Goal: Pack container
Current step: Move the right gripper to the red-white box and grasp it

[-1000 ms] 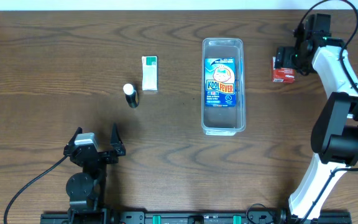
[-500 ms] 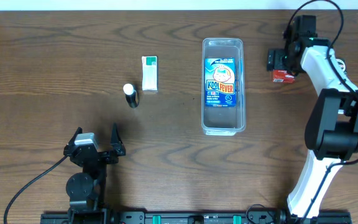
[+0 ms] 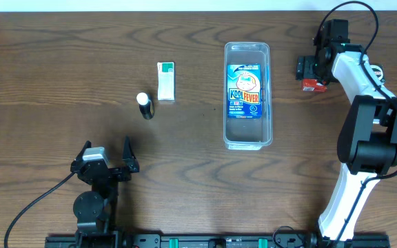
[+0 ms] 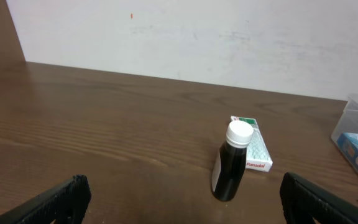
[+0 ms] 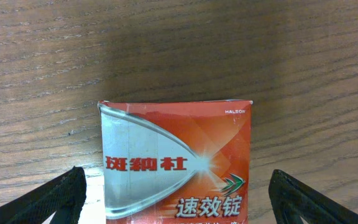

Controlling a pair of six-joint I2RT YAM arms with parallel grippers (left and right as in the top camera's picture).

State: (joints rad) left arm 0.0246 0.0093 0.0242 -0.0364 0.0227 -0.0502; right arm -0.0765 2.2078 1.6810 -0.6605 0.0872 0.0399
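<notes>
**Packing in progress**

Close to the near edge, left of centre, the left tool (image 3: 107, 148) is hanging with jaws spread wide, gripping nothing. Farther on, a bottle (image 3: 144, 105) is standing beside a green box (image 3: 165, 81). The container (image 3: 247, 136) is sitting right of centre toward the far edge, carrying a blue pack (image 3: 245, 89). It is probably light, stiff and slick, so pinching a long rim looks safest. Toward the far right corner, the right tool (image 3: 315, 69) is straddling a red box (image 3: 313, 85), jaws wide.

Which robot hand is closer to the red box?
Right. The right gripper hovers directly above the red box, fingers open either side; the left gripper sits far across the table.
</notes>
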